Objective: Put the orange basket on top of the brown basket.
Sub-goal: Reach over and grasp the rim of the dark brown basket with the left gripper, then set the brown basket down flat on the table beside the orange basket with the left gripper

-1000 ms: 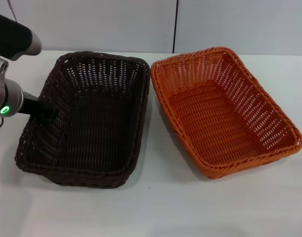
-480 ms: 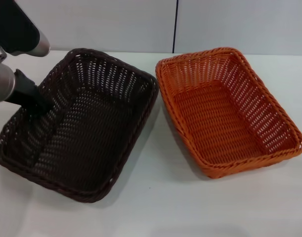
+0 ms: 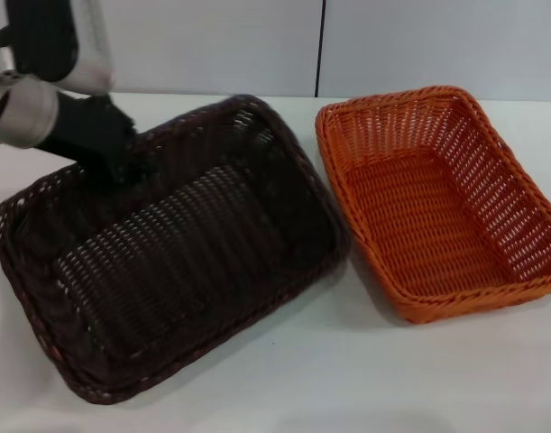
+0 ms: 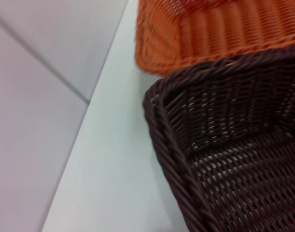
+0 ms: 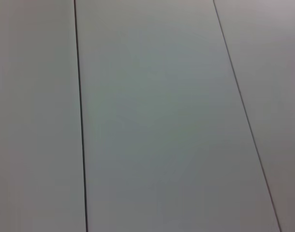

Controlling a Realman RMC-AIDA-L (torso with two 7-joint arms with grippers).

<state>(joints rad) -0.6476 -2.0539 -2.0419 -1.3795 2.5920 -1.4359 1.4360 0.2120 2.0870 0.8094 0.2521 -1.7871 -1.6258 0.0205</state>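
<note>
The brown basket [image 3: 185,271] is at the left of the head view, turned askew and tilted, with its far rim raised. My left gripper [image 3: 108,158] is shut on that far rim near its middle. The orange basket [image 3: 437,207] sits flat on the white table [image 3: 347,388] at the right, close beside the brown basket's right corner. The left wrist view shows the brown basket's braided rim [image 4: 176,145] with the orange basket [image 4: 210,29] just past it. My right gripper is out of view.
A pale panelled wall [image 3: 257,45] with a dark vertical seam runs behind the table's far edge. The right wrist view shows only wall panels [image 5: 152,116]. Bare table lies in front of both baskets.
My left gripper has moved right and up with the brown basket's rim. The brown basket has swung round and tilted toward me. The orange basket has shifted to the right.
</note>
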